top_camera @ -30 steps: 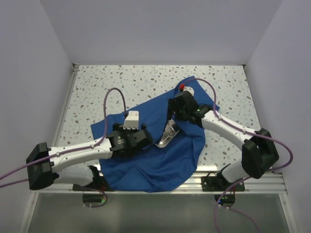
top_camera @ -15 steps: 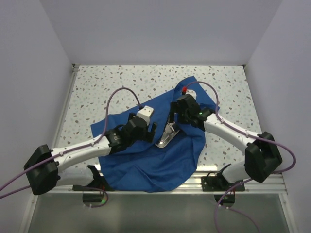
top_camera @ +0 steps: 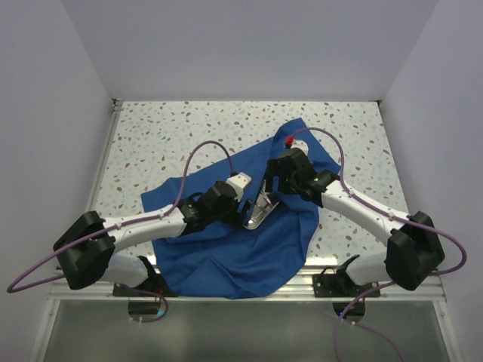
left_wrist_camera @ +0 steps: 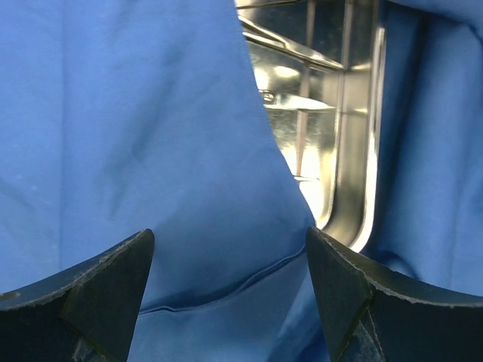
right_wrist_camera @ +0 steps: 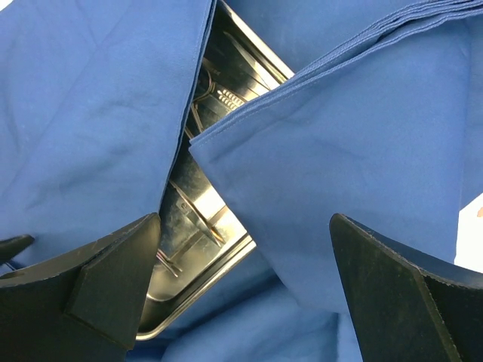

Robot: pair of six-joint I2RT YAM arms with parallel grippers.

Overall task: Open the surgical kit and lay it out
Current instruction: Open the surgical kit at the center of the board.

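We see the left gripper [left_wrist_camera: 228, 234] and right gripper [right_wrist_camera: 245, 219] both spread, empty. Blue cloth [top_camera: 226, 256] folds cover most of the steel tray [top_camera: 259, 215], midway between the table's [top_camera: 166, 136] side edges.

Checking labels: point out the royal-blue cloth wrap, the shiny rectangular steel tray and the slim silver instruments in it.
royal-blue cloth wrap [top_camera: 226, 260], top external view, flat near part.
shiny rectangular steel tray [left_wrist_camera: 355, 192], left wrist view, exposed side wall.
slim silver instruments [right_wrist_camera: 224, 96], right wrist view, ridged part of one.
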